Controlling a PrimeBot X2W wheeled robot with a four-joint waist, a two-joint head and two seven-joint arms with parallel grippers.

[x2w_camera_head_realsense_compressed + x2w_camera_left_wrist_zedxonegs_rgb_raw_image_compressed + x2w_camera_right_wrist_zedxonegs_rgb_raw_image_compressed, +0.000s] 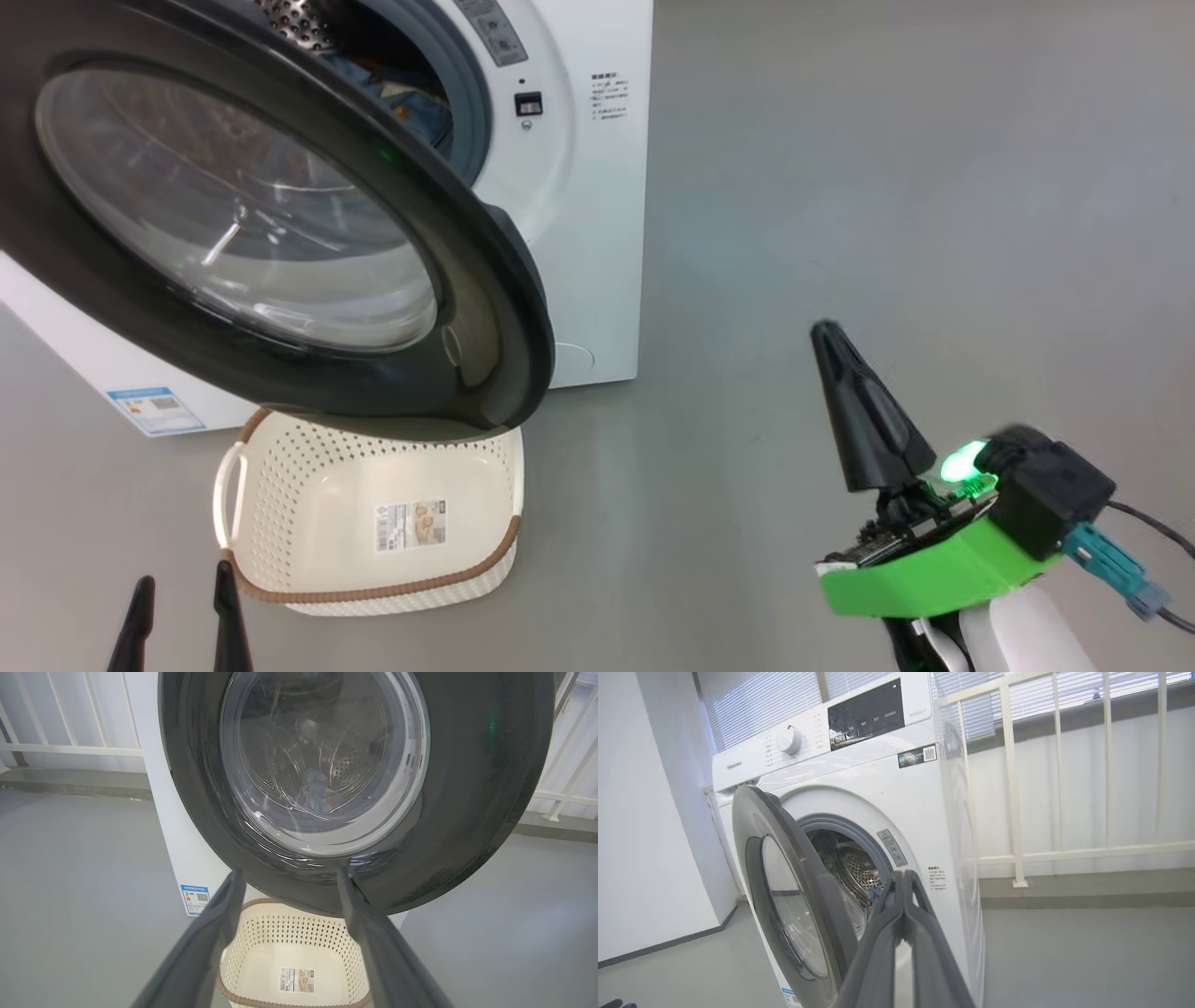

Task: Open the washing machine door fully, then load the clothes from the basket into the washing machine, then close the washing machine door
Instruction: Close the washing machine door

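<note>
Left gripper [182, 597], near left: fingers apart, clamped on nothing, tips just beside the basket's near-left corner. Sticker [154, 409], blue, low on the washer at far left. Basket [308, 467] on the floor in front of the washer, far edge tucked under the door; paper label [411, 525] on its bottom. Door [252, 215] swung out from the washer, partly open, lower rim above the basket. Clothes [411, 93] inside the drum, blue with orange, glimpsed past the door's far edge and, in the left wrist view, through the door's glass. Washer [597, 233], white, far centre. Right gripper [828, 338], near right, well apart from washer and door: fingers pressed together, holding nothing, tips over bare floor.
</note>
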